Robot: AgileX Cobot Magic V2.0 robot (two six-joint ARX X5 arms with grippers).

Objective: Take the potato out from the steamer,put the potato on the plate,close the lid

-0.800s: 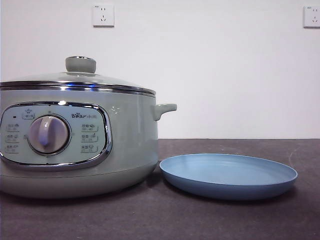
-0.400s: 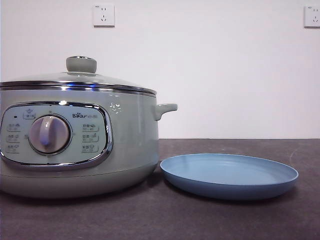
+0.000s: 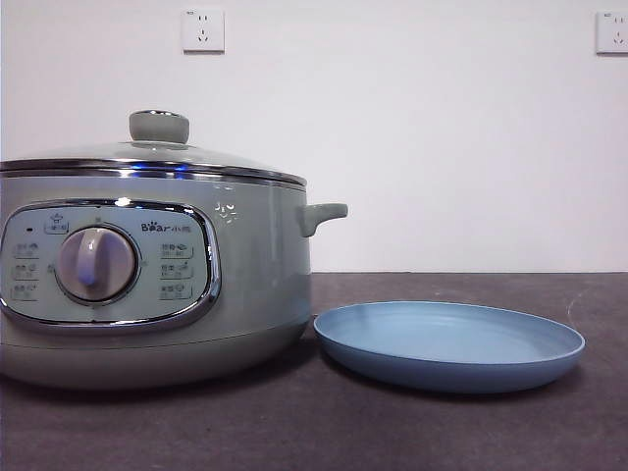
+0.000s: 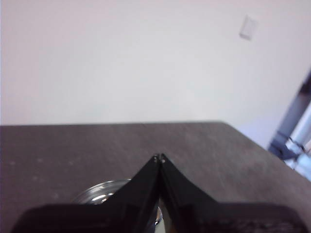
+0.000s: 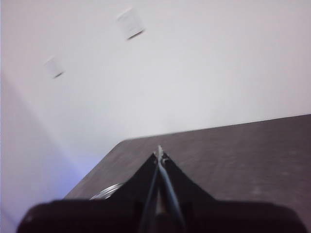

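Since the earlier front pictures nothing on the table has shifted: the steamer (image 3: 147,285) stands where it did, with the lid (image 3: 152,157) seated on its chrome rim and the pale-green knob (image 3: 159,126) on top, and the plate (image 3: 449,345) lies bare just beside the steamer's base, under its side handle (image 3: 322,215). The potato is not visible in any view; the glass lid lets nothing be made out inside. The left gripper (image 4: 159,158) has its 2 jaws pressed together at the tips, holding nothing, with a curved chrome rim (image 4: 99,191) showing below it. The right gripper (image 5: 159,154) likewise has its jaws together and empty, above the dark table (image 5: 252,155).
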